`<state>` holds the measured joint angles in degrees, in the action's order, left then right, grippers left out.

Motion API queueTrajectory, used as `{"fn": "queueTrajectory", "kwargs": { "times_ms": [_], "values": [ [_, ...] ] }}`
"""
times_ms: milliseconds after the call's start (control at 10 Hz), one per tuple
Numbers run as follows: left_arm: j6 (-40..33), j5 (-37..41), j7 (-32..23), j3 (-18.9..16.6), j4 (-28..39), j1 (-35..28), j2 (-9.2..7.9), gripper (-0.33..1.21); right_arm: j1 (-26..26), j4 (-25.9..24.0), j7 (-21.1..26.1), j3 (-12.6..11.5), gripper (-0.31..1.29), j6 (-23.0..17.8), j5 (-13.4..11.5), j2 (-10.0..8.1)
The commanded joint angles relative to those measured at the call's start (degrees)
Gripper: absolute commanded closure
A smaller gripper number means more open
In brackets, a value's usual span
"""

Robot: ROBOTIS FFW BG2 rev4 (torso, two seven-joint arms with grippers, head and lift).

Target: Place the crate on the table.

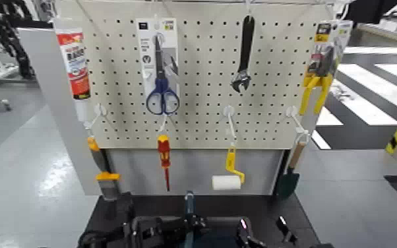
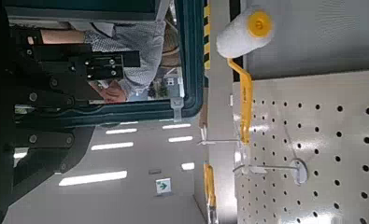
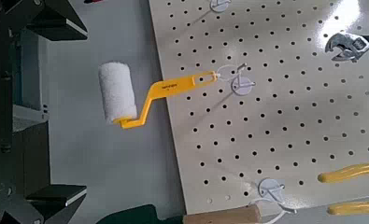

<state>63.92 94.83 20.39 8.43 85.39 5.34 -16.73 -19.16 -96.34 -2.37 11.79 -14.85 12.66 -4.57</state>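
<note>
1. Head view, bottom centre: the crate (image 1: 194,232), marked by its upright teal handle, sits low between both arms over the black worktop (image 1: 105,210).
2. Left gripper (image 1: 119,234) and right gripper (image 1: 267,236) flank the crate at the bottom edge; whether either is spread or pressed together cannot be told.
3. Pegboard (image 1: 201,72) fills the upper frame, with a paint roller (image 1: 226,182) hanging lower centre.
4. Judgement: lower both arms evenly, keeping the crate level and short of the pegboard.

The pegboard (image 1: 201,72) looks perforated, glossy cream. The paint roller (image 3: 116,91) has a fuzzy white sleeve and glossy yellow plastic handle. The floor (image 1: 23,178) shines.
</note>
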Motion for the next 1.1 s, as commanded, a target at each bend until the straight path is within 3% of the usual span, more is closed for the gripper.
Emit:
{"fn": "queueTrajectory", "kwargs": {
  "times_ms": [100,400,1100],
  "values": [
    [0.06,-0.44,0.18,-0.17,-1.19,1.43,-0.76,1.18,0.0,-0.08,0.0,0.08,0.14,0.0,0.0,0.0],
    [0.06,-0.61,1.23,0.89,-3.21,3.54,-1.64,1.18,0.0,-0.08,0.0,0.08,0.14,0.0,0.0,0.09],
    [-2.31,-4.3,7.91,4.4,-9.37,8.55,-1.37,1.18,0.0,-0.08,0.0,0.34,0.14,-0.09,0.0,0.18]
  ]
}}
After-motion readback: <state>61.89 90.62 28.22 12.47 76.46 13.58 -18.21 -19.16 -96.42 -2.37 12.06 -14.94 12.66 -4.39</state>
